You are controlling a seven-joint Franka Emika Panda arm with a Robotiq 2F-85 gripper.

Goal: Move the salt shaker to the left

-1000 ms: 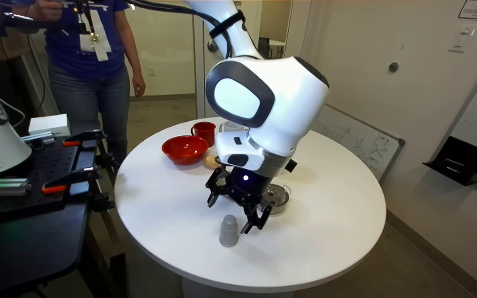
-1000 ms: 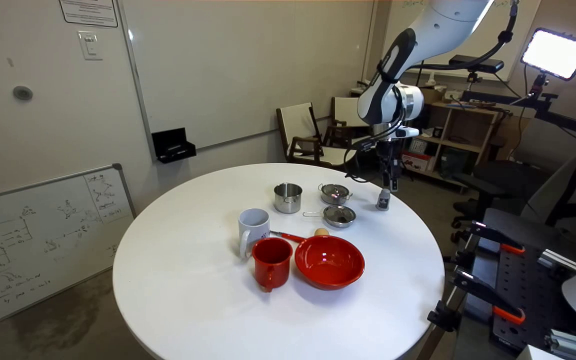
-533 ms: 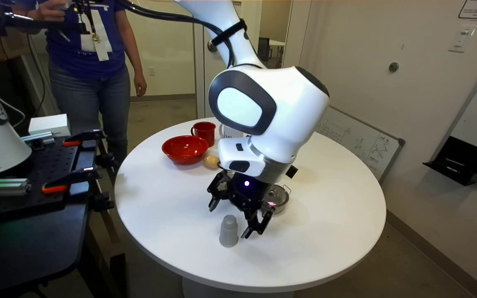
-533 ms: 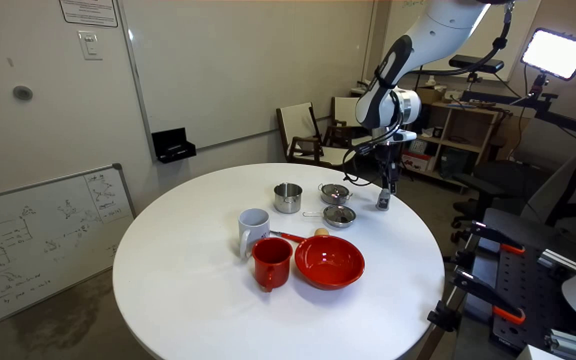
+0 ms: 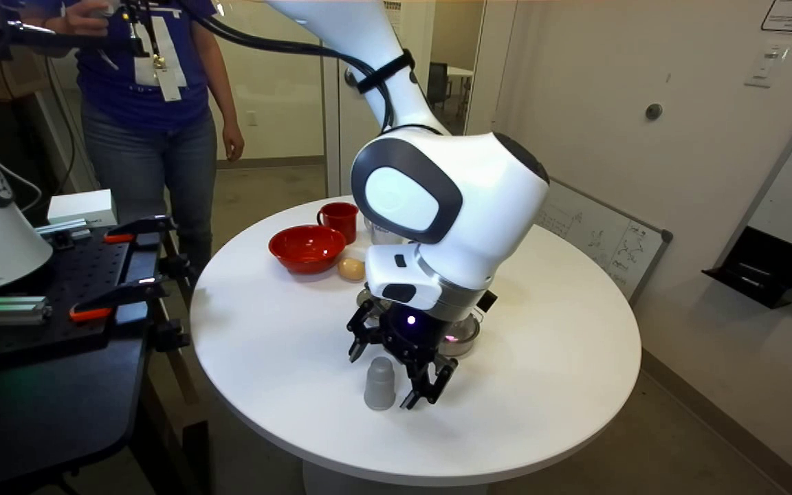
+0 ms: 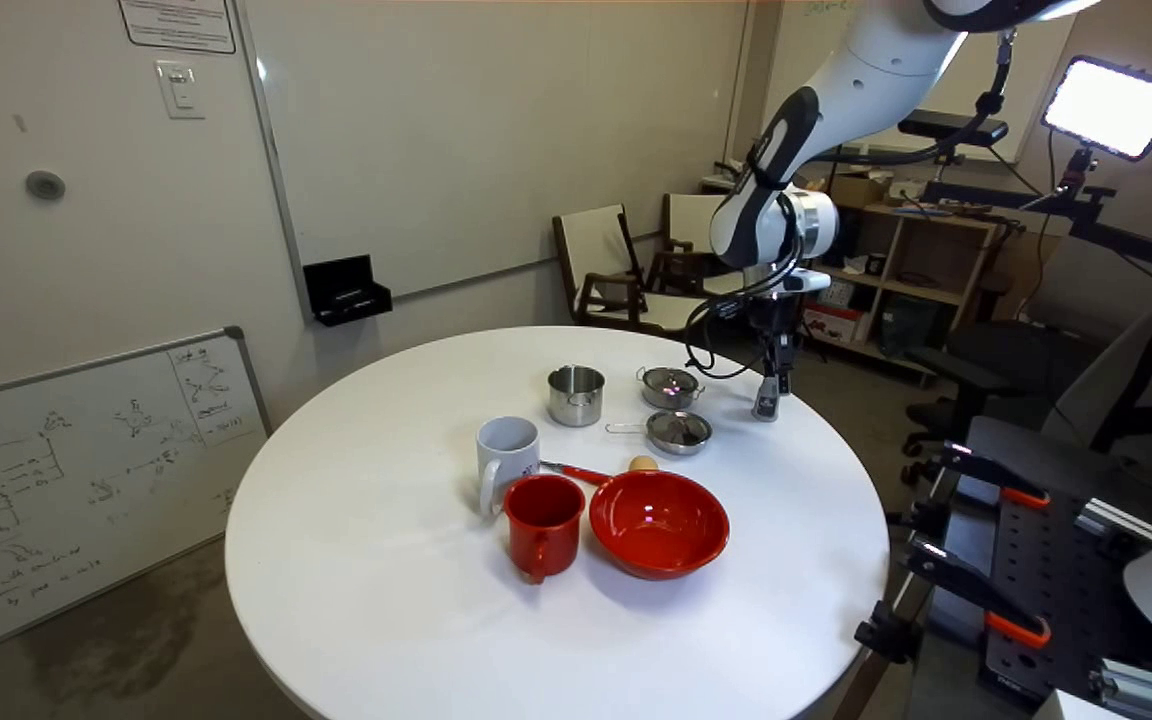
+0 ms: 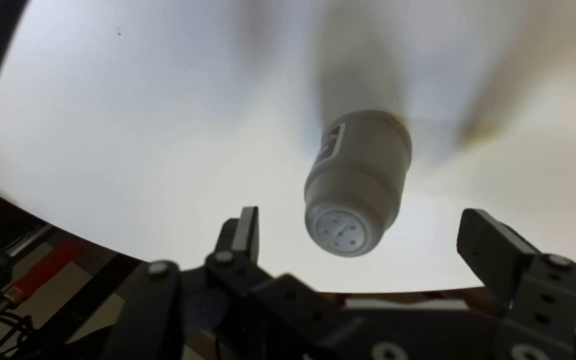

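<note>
The salt shaker point(image 5: 380, 388) is a small grey cylinder standing upright on the white table near its edge. It also shows in an exterior view point(image 6: 765, 404), its top partly covered by the gripper. In the wrist view, the shaker point(image 7: 363, 160) shows its perforated top facing the camera. My gripper point(image 7: 360, 232) is open and empty, with a finger on each side of the shaker's top and a visible gap on both sides. In the exterior views the gripper point(image 5: 382, 377) point(image 6: 778, 378) is low, its fingertips beside the shaker at about its height.
Lidded steel pots point(image 6: 671, 388) point(image 6: 679, 432) and a steel cup point(image 6: 576, 396) stand near the gripper. Farther off are a red bowl point(image 6: 658, 525), a red mug point(image 6: 544, 525), a white mug point(image 6: 508, 455) and an egg point(image 5: 351, 269). The table edge point(image 7: 93, 237) is close to the shaker.
My gripper has moved down, and its open fingers have come lower around the salt shaker. The shaker and the other objects have not moved.
</note>
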